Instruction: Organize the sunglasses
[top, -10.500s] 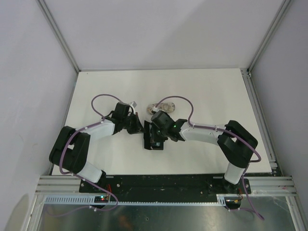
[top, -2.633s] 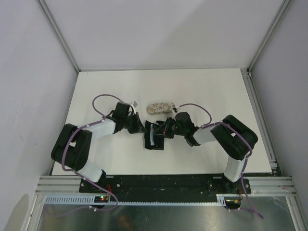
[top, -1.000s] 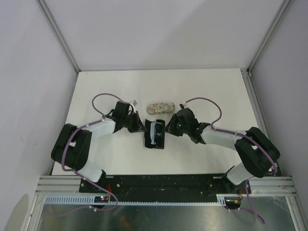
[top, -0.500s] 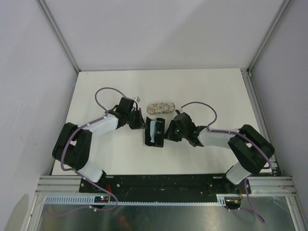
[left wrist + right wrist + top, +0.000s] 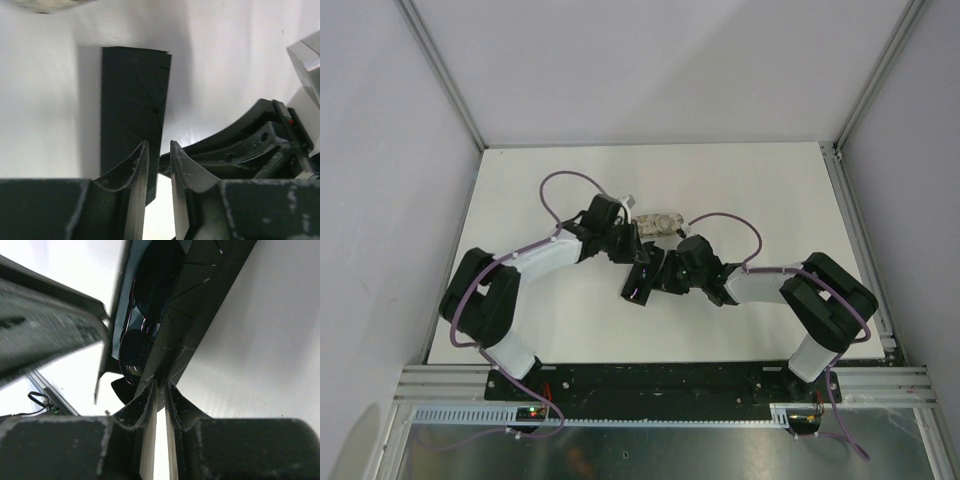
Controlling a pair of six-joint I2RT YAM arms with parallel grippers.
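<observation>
Right hand (image 5: 160,384) pushes against the flap edge of the black oblong case (image 5: 200,300), seemingly to fold it over the dark-lensed sunglasses (image 5: 137,347) inside, while the left hand (image 5: 159,143), narrowly parted and empty, hovers over it.

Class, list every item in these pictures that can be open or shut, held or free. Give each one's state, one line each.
left gripper: jaws slightly apart, holding nothing.
right gripper: shut, holding nothing, pressed against a flap edge of the black case.
black case: partly open, flap pushed, not held.
sunglasses: lying inside the black case.
beige case: looks closed, not held.
</observation>
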